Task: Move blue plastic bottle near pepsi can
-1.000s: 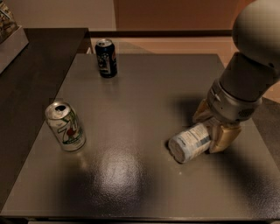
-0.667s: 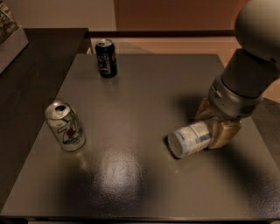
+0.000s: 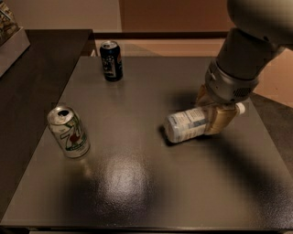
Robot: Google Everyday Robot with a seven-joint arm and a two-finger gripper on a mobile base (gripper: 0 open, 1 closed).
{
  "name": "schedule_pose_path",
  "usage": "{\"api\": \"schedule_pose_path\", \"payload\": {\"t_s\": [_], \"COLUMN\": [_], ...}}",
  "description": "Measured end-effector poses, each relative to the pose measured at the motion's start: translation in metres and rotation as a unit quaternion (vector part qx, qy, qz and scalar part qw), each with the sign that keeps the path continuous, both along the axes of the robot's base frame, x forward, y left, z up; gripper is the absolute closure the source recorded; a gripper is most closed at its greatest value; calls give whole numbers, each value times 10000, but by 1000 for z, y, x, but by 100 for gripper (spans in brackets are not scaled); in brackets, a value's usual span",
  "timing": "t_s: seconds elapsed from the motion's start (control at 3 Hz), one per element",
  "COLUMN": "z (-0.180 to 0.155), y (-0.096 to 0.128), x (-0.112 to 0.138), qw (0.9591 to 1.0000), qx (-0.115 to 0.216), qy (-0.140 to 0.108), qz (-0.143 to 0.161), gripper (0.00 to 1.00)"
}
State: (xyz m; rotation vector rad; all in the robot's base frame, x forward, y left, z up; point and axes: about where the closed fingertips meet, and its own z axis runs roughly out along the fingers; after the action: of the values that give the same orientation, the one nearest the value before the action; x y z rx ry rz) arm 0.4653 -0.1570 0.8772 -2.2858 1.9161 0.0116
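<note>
gripper [image 3: 215, 118]: right of centre, fingers clamped on blue plastic bottle [image 3: 185, 125]
blue plastic bottle: held lying sideways, centre-right
pepsi can [image 3: 111, 60]: stood upright, upper left

A dark grey table [image 3: 137, 100] with a slightly glossy top filled most of the view, with a soft patch of reflected light [image 3: 121, 176] near its front and the gripper [image 3: 213, 112] low over its right half. A darker counter [image 3: 41, 68] ran along the table's left side and carried a pale box [image 3: 11, 48] at the far corner. Behind stood a pale wall [image 3: 64, 13] and, to its right, a brown panel [image 3: 174, 13] above a dark strip [image 3: 155, 35], and a tan floor [image 3: 279, 77] showed past the table's right edge.
</note>
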Motion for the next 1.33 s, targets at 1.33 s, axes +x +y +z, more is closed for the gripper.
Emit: {"api": "schedule_pose_path", "payload": {"t_s": [1.33], "z": [11], "y": [76], "x": [116], "qw": [9961], "qx": [-27], "qy": [-716], "qz": [-523], "gripper": [100]}}
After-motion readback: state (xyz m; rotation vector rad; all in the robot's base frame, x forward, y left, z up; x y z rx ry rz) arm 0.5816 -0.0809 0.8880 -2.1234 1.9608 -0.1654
